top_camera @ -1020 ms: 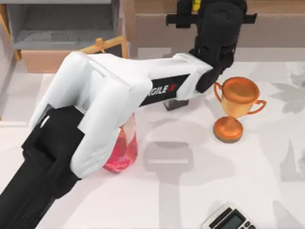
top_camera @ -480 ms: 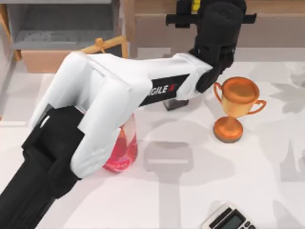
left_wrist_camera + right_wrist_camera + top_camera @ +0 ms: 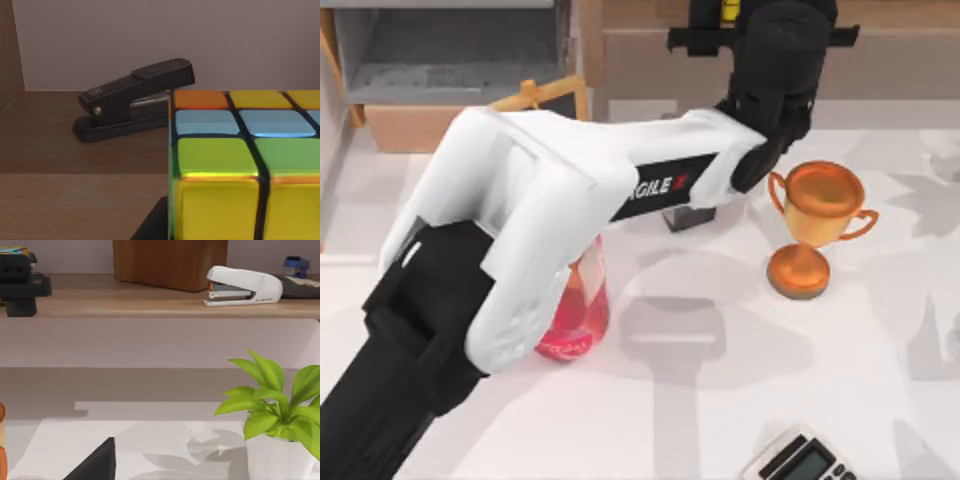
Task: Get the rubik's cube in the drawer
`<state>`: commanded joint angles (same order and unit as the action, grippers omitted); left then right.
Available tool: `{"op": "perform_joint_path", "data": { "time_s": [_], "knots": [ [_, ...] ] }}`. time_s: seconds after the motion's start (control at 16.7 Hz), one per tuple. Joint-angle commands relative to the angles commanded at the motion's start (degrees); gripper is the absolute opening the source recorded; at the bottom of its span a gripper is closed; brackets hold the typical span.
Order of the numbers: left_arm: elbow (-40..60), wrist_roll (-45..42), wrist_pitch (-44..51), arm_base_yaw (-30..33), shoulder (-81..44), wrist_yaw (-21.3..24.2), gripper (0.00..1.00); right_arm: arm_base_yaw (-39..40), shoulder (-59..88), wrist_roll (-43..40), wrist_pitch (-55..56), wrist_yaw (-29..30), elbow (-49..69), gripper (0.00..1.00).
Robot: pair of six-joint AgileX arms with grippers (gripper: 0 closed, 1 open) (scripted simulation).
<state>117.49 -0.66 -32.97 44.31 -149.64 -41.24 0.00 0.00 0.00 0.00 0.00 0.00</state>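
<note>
The left gripper (image 3: pixel 760 35) reaches across the table to the shelf (image 3: pixel 900 60) along its far edge, poised over the rubik's cube (image 3: pixel 728 10). The cube sits on the shelf board, near the shelf's left end. In the left wrist view the cube (image 3: pixel 240 165) looms at close range, its yellow, green, blue and orange squares turned to the camera. A black stapler (image 3: pixel 132 97) lies behind it on the same board. The right wrist view catches the same meeting from across the table, with the gripper's black bulk at the cube (image 3: pixel 12 249) on the shelf. Whether the gripper has closed on the cube or merely hovers at it cannot be told.

The drawer (image 3: pixel 410 128) stands pulled open at the table's far left corner, its grey floor bare and its tan front facing the table. By these pictures the task is at its opening stage: the drawer is ready and the cube has been reached. The grasp is not confirmed, and the lift off the shelf, the carry leftward and the drop into the drawer all appear still to be done.

The right gripper (image 3: pixel 95 467) sits idle over the right side of the table, facing a white stapler (image 3: pixel 242 286) on the shelf and a plant (image 3: pixel 272 400).

A trophy (image 3: pixel 815 215) stands right of the table's centre. A red flask (image 3: pixel 575 320) shows beneath the left arm's white casing, and a calculator (image 3: pixel 800 462) lies at the near edge.
</note>
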Motion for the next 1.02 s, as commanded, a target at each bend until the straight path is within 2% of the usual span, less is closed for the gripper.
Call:
{"op": "perform_joint_path", "data": {
  "time_s": [0.42,0.84,1.02],
  "knots": [
    [-5.8,-0.7,0.8,1.5,4.2,-1.1,0.00,0.0,0.0,0.0,0.0,0.0,0.0,1.00],
    [-5.7,-0.3,-0.6,1.2,4.6,-1.2,0.00,0.0,0.0,0.0,0.0,0.0,0.0,1.00],
    [-5.9,-0.4,2.5,1.0,6.1,0.4,0.00,0.0,0.0,0.0,0.0,0.0,0.0,1.00]
  ]
}}
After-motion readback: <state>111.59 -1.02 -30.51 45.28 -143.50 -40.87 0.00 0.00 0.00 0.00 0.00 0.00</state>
